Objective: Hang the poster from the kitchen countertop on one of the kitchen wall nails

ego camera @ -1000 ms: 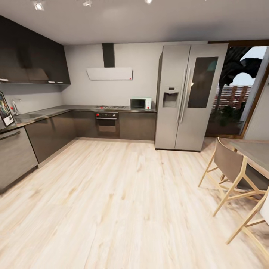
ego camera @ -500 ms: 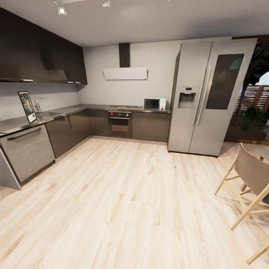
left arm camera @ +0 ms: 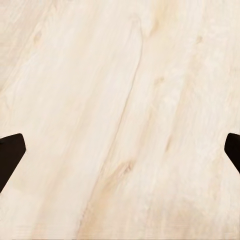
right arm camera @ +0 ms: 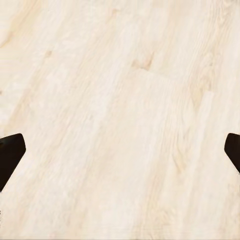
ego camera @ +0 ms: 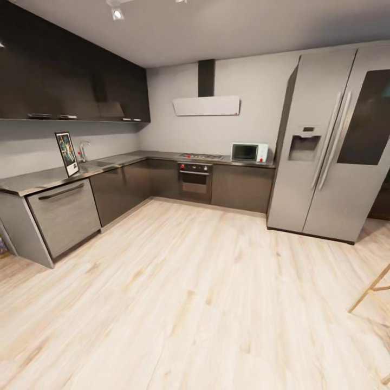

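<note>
The poster point(ego camera: 67, 153) stands upright on the kitchen countertop point(ego camera: 38, 177), the desk along the left wall, leaning back toward the grey wall; just beside it, farther along, a chrome tap point(ego camera: 82, 150) rises over the sink; dark upper cabinets point(ego camera: 70, 81) hang above; the desk turns the corner to a hob and oven point(ego camera: 195, 180), with a white hood point(ego camera: 206, 105) overhead and a small microwave point(ego camera: 249, 152) near a tall steel fridge point(ego camera: 330, 146); pale wood floor point(ego camera: 195, 292) spreads across the room. The left gripper point(left arm camera: 120, 150) has its fingers point(left arm camera: 10, 155) spread wide apart over bare floor, holding nothing; the right gripper point(right arm camera: 120, 150) likewise, fingers point(right arm camera: 10, 155) wide and empty.
</note>
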### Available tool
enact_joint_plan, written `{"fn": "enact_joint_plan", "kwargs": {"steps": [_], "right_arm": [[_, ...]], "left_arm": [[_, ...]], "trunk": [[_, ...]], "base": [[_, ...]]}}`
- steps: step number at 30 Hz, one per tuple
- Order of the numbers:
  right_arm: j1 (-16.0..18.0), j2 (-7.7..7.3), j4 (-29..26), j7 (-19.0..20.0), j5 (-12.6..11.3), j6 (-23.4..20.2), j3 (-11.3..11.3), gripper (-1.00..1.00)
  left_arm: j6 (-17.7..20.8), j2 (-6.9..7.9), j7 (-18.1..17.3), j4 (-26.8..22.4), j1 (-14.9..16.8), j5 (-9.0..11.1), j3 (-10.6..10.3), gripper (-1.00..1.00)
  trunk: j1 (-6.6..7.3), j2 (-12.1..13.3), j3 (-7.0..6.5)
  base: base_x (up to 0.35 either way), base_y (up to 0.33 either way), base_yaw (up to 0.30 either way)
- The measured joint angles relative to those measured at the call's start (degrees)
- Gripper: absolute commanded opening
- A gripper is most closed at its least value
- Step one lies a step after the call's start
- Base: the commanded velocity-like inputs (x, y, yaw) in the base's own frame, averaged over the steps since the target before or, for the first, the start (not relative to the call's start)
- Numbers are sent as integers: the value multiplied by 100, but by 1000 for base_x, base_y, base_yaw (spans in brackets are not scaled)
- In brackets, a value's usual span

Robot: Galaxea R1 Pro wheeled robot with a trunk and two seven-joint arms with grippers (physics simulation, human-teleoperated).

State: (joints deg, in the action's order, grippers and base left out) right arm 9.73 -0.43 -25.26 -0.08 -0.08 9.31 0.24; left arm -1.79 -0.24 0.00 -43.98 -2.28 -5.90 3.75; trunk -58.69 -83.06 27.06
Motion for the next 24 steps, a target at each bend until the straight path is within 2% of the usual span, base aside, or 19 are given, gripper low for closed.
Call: {"fn": "enact_joint_plan", "kwargs": {"steps": [20,24], "right_arm": [[2,0,0,-9,11,0,3,100],[1,0,8,1,32,-7,1,100]], "left_arm": [[-2,0,0,0,0,0,0,100],[-1,0,0,1,0,0,0,100]], "trunk": [[0,0,0],[0,0,2]], "base": [[327,-70,292],[327,-96,128]]}}
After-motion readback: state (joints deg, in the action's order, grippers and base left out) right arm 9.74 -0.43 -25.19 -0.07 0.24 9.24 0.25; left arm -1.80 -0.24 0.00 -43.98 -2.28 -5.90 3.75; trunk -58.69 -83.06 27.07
